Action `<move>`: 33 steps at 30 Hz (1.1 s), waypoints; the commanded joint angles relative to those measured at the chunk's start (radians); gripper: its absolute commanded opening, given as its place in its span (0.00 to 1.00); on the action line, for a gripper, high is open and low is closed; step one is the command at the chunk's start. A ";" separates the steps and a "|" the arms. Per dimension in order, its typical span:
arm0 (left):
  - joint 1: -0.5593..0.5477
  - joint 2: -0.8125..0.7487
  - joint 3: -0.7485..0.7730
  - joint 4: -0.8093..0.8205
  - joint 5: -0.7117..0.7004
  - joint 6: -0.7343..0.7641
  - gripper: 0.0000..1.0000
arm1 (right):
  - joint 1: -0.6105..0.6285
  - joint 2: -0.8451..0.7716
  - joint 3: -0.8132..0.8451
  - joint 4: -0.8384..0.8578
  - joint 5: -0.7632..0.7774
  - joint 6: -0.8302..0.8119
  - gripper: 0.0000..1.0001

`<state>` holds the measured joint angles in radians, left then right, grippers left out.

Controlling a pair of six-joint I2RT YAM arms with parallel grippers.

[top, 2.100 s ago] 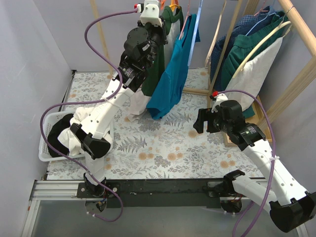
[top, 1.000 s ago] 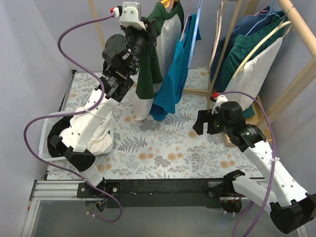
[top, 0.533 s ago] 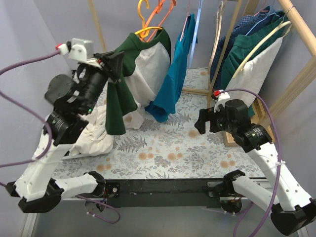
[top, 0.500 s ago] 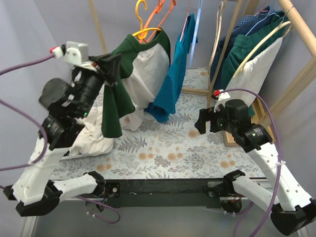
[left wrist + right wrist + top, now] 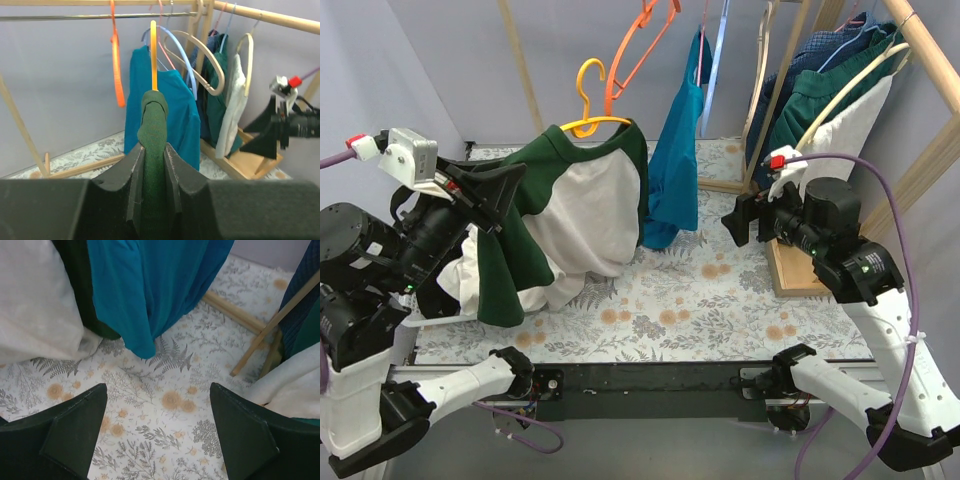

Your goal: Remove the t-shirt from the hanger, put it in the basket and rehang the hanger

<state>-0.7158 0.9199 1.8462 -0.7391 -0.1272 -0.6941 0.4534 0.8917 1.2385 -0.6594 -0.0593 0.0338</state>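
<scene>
Your t-shirt [image 5: 585, 215] is limp fabric with a white body and dark green sleeves. Its collar is on the thin yellow hanger [image 5: 588, 95], and it's stretched from there leftward to the left tool [image 5: 154, 160], clamped on a green fold. A teal shirt [image 5: 672, 170] hangs just beside it. The right tool [image 5: 157, 392] is spread wide above the floral surface [image 5: 700, 300].

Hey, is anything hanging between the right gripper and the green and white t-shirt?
Yes: the teal shirt hangs between the right gripper and the t-shirt, next to its right edge. The left gripper is shut on the t-shirt itself.
</scene>
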 commanded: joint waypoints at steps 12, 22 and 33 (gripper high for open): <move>0.003 -0.070 -0.040 -0.086 0.621 0.047 0.00 | 0.005 -0.010 0.220 0.115 -0.276 -0.222 0.93; 0.003 -0.075 -0.225 0.003 0.756 0.013 0.00 | 0.005 -0.030 0.156 0.196 -0.859 -0.267 0.87; 0.003 -0.078 -0.274 0.063 0.814 -0.016 0.00 | 0.005 -0.091 -0.092 0.538 -1.108 -0.042 0.88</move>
<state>-0.7155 0.8593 1.5776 -0.7692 0.6418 -0.6891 0.4541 0.8101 1.1885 -0.3229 -1.0420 -0.1326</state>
